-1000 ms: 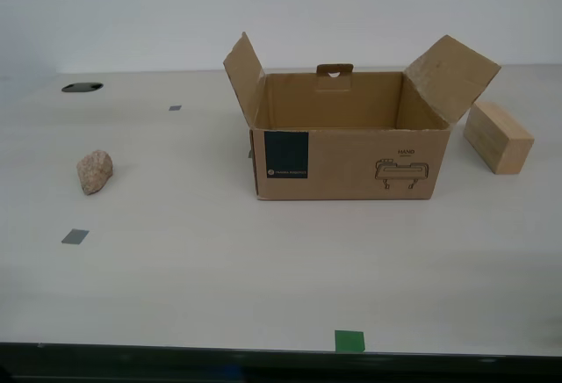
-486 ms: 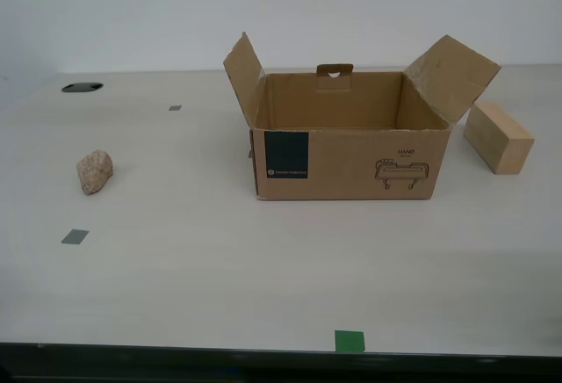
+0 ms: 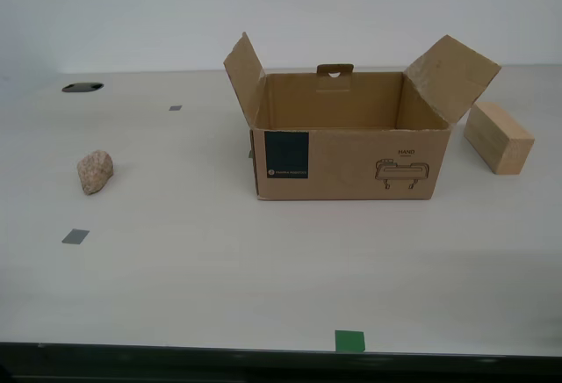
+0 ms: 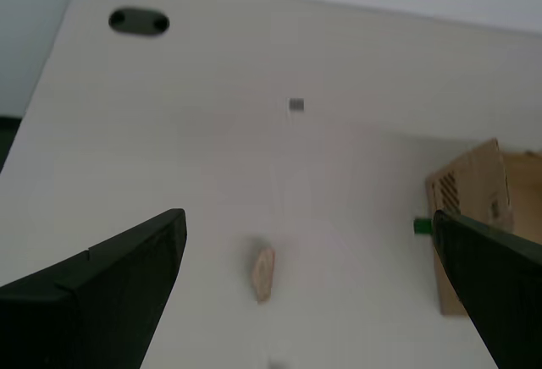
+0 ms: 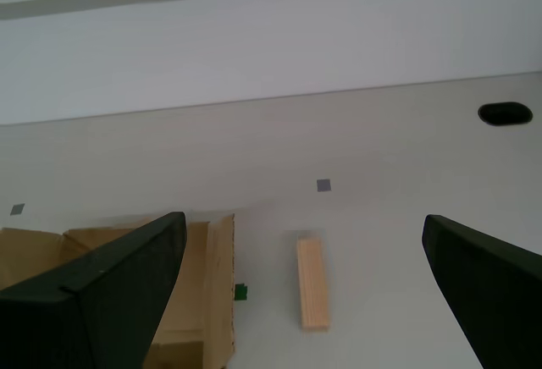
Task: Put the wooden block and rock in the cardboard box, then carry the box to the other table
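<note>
Pale grey bench (image 3: 263, 278) fills the exterior view, with a white wall behind it. Nearest me on it, at the front edge, sits a green tape square (image 3: 349, 341); a grey square (image 3: 75, 236) lies toward the exterior view's left. Further back, the rock (image 3: 95, 171) rests alone on that same side, well apart from the cardboard box (image 3: 351, 168), which stands open mid-bench with both side flaps up. Just beside the box, on the exterior view's right, lies the wooden block (image 3: 498, 137). My second hand (image 4: 309, 289) hangs above the rock, fingers spread wide, holding nothing. My first hand (image 5: 305, 297) hangs over the block, likewise wide apart. Farthest back is a dark oval hole (image 3: 82, 87).
</note>
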